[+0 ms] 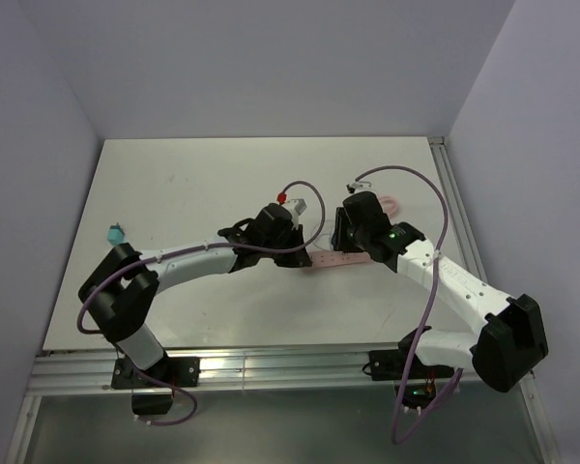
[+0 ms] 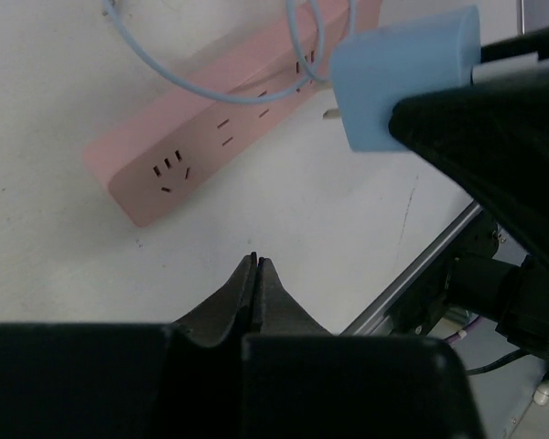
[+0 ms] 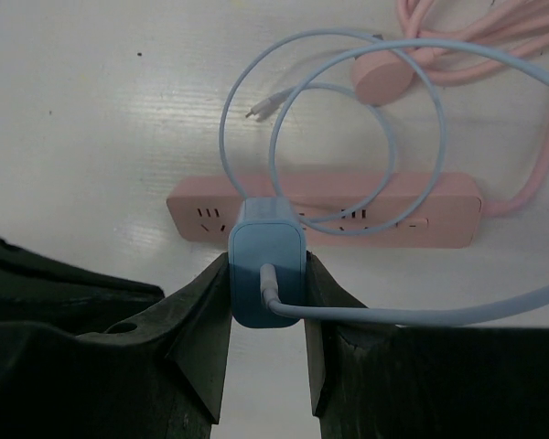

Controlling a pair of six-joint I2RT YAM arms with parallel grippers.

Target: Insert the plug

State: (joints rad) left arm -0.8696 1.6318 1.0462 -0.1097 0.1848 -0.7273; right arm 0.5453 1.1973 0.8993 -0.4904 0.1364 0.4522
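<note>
Currently I have the plug (image 3: 267,274) clamped in the right end effector (image 3: 267,261), one finger pressed on each side. It is a small pale-blue cube with a pale-blue cable (image 3: 348,316) running out of its back and looping across the white counter (image 3: 91,110).

The plug hangs just above the left end of the pink strip (image 3: 439,197). In the left wrist view its metal prongs (image 2: 332,113) show in open air, apart from the strip, so it is not in a socket yet.

By my judgement the task is about halfway. The plug is picked up and brought over the strip. What is left is to line the prongs up with one socket, press the plug home and let go.

The left end effector (image 2: 256,265) has its fingers pressed together on nothing. It hovers over bare counter just beside the strip's end.

There is no container here. The nearest thing is the row of sockets along the strip, and every socket I can see has nothing in it. The cable loops lie across the middle of the strip.

A small teal thing (image 1: 114,234) sits at the counter's far left edge, well apart. I cannot tell what it is.
</note>
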